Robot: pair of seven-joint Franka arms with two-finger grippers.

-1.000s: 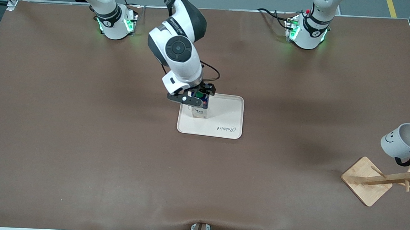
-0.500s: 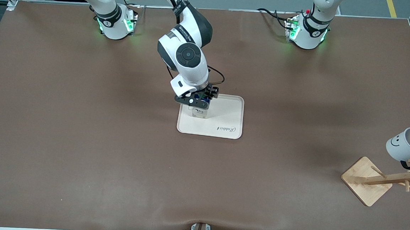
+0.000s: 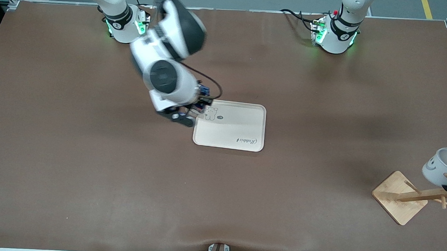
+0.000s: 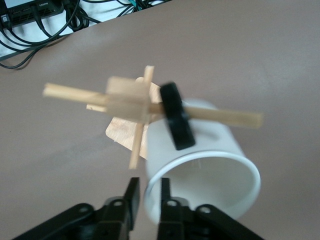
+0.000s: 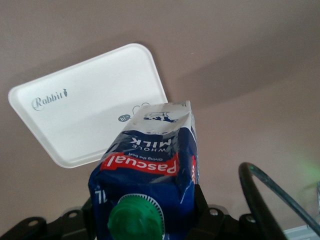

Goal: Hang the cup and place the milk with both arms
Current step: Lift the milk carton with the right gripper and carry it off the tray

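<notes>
milk (image 5: pixel 150 170) sits clamped between the fingers of the right gripper (image 3: pixel 187 113), lifted clear and hanging tilted over the brown table (image 3: pixel 89 164) just beside the tray (image 3: pixel 243 123), at the tray's edge toward the right arm's end; nothing rests on the tray. the cup (image 3: pixel 440 166) is near the wooden rack (image 3: pixel 417 195), at the left arm's end of the table, and the left gripper (image 4: pixel 147 200) pinches its rim, one finger inside the wall and one outside. in the left wrist view the cup's black handle (image 4: pixel 176 116) appears threaded over one of the rack's pegs (image 4: pixel 230 116), so the hanging looks close to done. the risks from here, as i judge them: if the left gripper lets go before the handle has settled down the peg, the cup could slide off the tip or swing and knock the light rack over; pulling the finger out of the rim at an angle could drag the cup back off. the carton is held high near its green cap (image 5: pixel 136 218) and tilted, so setting it down crooked or at the tray's raised lip could tip it. readable writing: the carton says "pascual" on its red band and "whole milk" above it, and the tray carries the word "rabbit" (image 3: pixel 250 140) beside a small bear drawing (image 3: pixel 210 113).
</notes>
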